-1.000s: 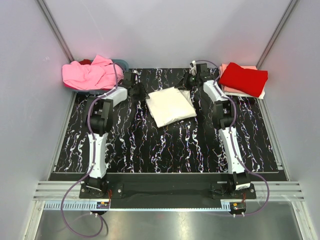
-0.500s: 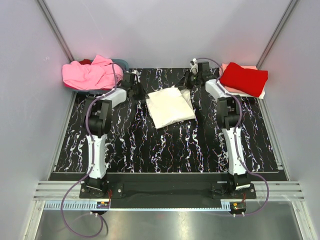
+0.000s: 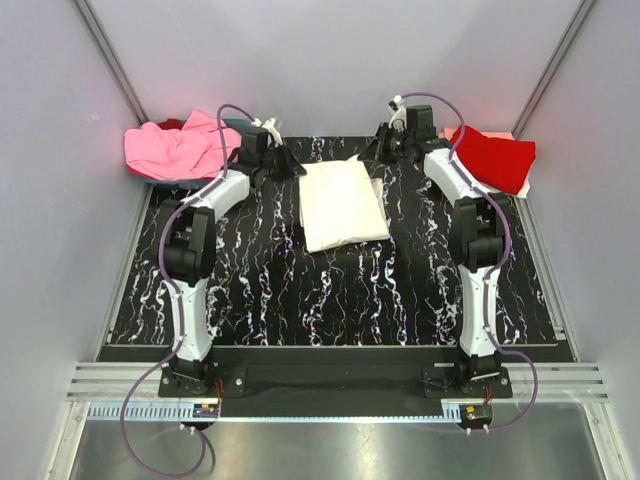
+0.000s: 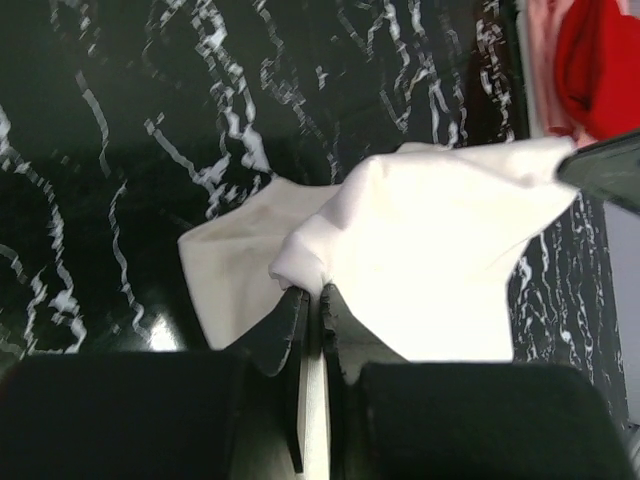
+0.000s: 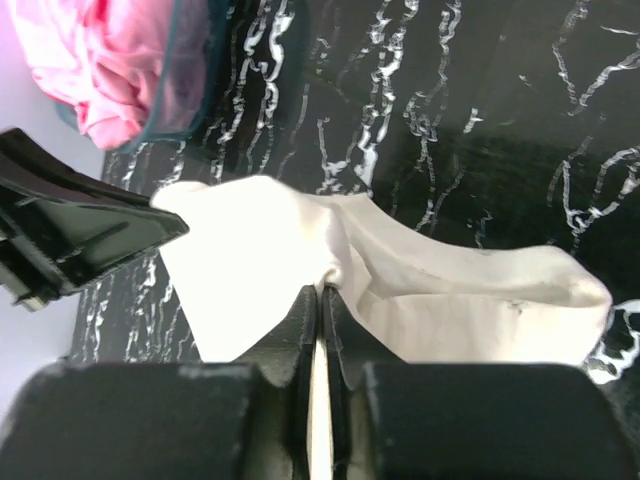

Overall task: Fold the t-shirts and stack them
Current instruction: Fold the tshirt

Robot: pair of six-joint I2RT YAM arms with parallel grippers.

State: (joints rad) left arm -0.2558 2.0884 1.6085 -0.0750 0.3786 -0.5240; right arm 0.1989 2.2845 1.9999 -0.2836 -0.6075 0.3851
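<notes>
At the far middle of the black marbled mat [image 3: 330, 290], the white t-shirt [image 3: 343, 205] lies folded into a rough rectangle, with its far edge lifted off the surface at two corners. The left gripper [image 4: 312, 300] has its jaws pressed together on a small peak of cloth at the far-left corner. The right gripper [image 5: 320, 295] is clamped the same way on the far-right corner, so the edge hangs between them. Each pinch looks shallow, and in the left wrist view a lower layer lies flat on the mat beneath the raised one. The likeliest failure, as I judge it, is that only the top layer travels while the rest stays behind and the fold opens. A thin bite could also slip free if one arm pulls ahead of the other, which would skew the rectangle or drop a corner. Off to the right, the red t-shirt [image 3: 490, 158] sits folded on a paler one at the mat's far corner, and a careless sweep toward it could push that stack askew. The pink t-shirts [image 3: 180, 148] are heaped, unfolded, at the far left.
</notes>
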